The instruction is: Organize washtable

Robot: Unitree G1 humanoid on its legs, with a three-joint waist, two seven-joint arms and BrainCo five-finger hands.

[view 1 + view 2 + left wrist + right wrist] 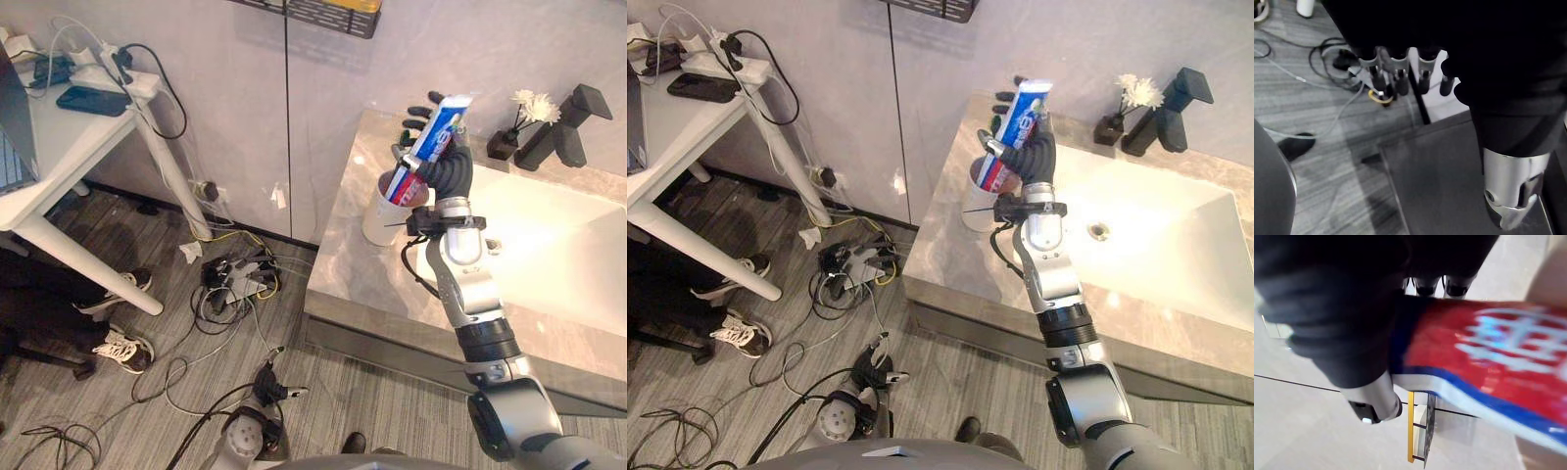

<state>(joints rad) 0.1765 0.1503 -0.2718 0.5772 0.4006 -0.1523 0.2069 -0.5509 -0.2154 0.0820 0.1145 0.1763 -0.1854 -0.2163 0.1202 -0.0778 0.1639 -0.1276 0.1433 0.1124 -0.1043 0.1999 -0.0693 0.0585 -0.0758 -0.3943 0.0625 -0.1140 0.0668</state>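
Left eye view: my right hand [449, 168] is opening round the toothpaste tube [436, 130], which is tilted with its lower end at the mouth of the white cup [377, 223] on the marble counter [343, 264] beside the sink [549, 245]. Left wrist view: my left hand [1422, 63] hangs above the floor [1317, 112], fingers relaxed, holding nothing.

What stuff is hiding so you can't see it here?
- Inside the white cup, eye views: hidden by the toothpaste tube and right hand.
- The tube's lower end: lost at the cup's rim.
- The wall rack: cut by the top edge.
- A person, eye views: legs and shoes show; the white desk hides the rest.
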